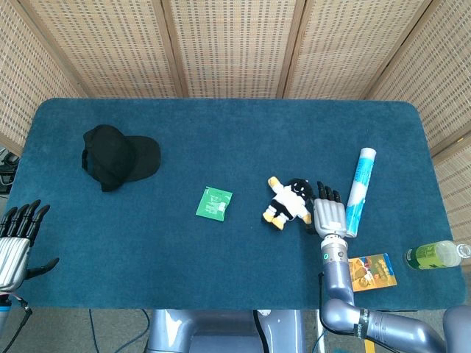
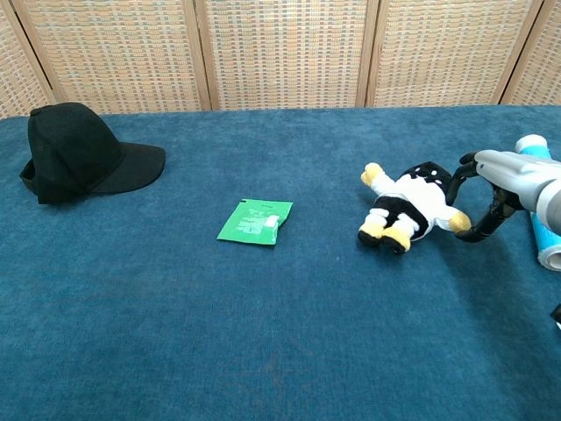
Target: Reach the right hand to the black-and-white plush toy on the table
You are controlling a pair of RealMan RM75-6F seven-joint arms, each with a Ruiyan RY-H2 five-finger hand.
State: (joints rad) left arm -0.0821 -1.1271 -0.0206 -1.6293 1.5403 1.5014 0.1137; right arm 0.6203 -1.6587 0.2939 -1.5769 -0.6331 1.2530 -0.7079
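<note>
The black-and-white plush toy (image 1: 288, 201) with yellow feet lies on its back right of the table's middle (image 2: 410, 204). My right hand (image 1: 329, 213) hovers just to its right, palm down and fingers spread. In the chest view the right hand (image 2: 510, 178) arches beside the toy. Its fingertips (image 2: 465, 161) are close to the toy's head and its thumb is close to one yellow hand. Nothing is held. My left hand (image 1: 16, 241) hangs open off the table's near left edge, far from the toy.
A black cap (image 1: 118, 156) lies at the far left and a green packet (image 1: 214, 202) in the middle. A blue-and-white tube (image 1: 357, 191) lies just right of my right hand. An orange packet (image 1: 372, 271) and a green bottle (image 1: 434, 254) sit near the front right edge.
</note>
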